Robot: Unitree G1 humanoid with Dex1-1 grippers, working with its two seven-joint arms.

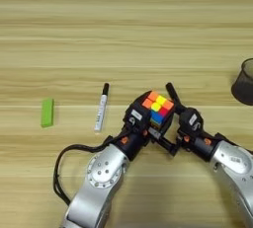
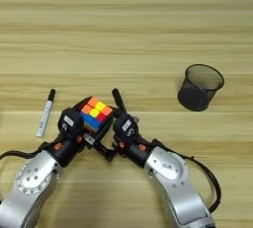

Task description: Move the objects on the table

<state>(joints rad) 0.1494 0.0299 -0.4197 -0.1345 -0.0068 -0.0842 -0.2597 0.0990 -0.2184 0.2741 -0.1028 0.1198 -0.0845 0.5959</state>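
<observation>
The multicoloured puzzle cube [image 1: 158, 107] sits low at the table's [image 1: 123, 34] centre, tilted, between both grippers. My left gripper [image 1: 146, 118] comes in from the lower left and is shut on the cube, with black fingers along its left and lower sides. From the lower right, my right gripper [image 2: 113, 123] stands open right beside the cube: one finger points up past the cube's right edge, the other lies below it. A white black-capped marker [image 1: 101, 107] lies to the left of the cube. The dark translucent cup [image 2: 200, 88] stands upright at the right.
A small green block [image 1: 47, 112] lies at the left, beyond the marker. A black cable [image 1: 62, 165] loops beside my left arm near the front edge. The wooden planks stretch away behind the cube.
</observation>
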